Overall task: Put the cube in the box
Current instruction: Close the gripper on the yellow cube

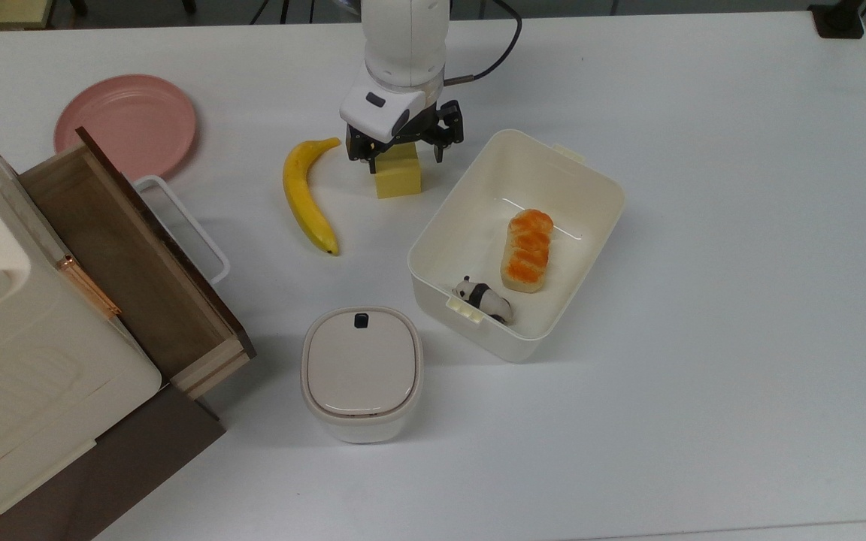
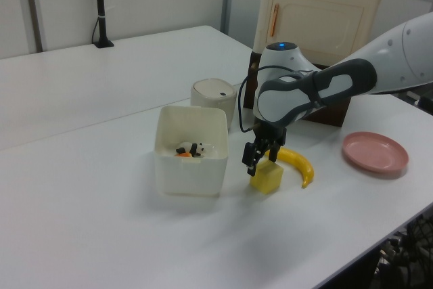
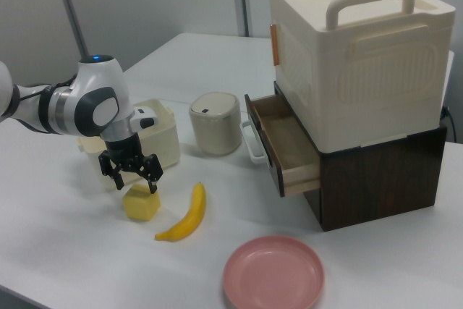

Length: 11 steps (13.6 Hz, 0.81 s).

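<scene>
In the top view, going from left to right, an open brown wooden drawer (image 1: 132,259) juts from a cabinet at the left edge, with a pink plate (image 1: 125,124) on the white table (image 1: 704,300) behind it. Next comes a yellow banana (image 1: 307,197), lying lengthwise just to the top view's left of the cube (image 1: 398,177). The cube sits on the table, and the gripper (image 1: 401,155) stands directly over its far part, the black fingers spread wide so that one finger (image 1: 371,161) hangs at the cube's left side and the other at its right; the jaws are apart and straddle the block without pinching it. In the left view the gripper (image 2: 260,159) reaches down onto the top of the cube (image 2: 267,177); in the right view the gripper (image 3: 132,174) sits just above the cube (image 3: 142,204). Nearer the camera a rounded lidded container (image 1: 361,372) with a black button stands alone. Farther to the top view's right, just beside the cube but apart from it, lies the box (image 1: 583,176), holding an orange-topped bread roll (image 1: 529,248) and a small panda figure (image 1: 482,298).
</scene>
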Motion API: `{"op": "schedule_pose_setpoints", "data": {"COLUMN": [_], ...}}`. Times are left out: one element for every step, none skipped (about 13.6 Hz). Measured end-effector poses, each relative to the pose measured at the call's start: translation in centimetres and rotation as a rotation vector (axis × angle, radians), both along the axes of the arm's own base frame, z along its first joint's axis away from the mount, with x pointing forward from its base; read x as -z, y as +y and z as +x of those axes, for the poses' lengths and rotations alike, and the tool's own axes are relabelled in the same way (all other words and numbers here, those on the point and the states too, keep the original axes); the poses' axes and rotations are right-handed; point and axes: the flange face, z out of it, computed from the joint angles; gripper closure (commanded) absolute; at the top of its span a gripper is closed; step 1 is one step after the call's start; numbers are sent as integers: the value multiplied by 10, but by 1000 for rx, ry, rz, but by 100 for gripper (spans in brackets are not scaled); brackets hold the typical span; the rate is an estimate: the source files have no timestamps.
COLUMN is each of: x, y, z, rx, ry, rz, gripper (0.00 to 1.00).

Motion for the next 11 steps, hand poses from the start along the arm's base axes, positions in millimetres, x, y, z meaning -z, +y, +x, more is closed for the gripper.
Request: {"op": "schedule_pose_setpoints", "data": {"x": [1,1,2,2,4,4,3,1,-1,-2,-3], "y": [0,0,0,0,-1,-1,-1,0,0,-1,-1], "z": [0,0,0,0,0,0,1,1,1,1,1], "rx": [-5,-7,-8,-11,-14,-14,-14,-14,-14,-14,-14], "ry": [1,2,2,3,5,5,3,-1,-4,-6,-8], "rz": [-6,-8,-10,-14,-16,-17,-17,-17,-16,-16,-16], "gripper": [0,1,1,1,0,0,0,0,0,0,0]}}
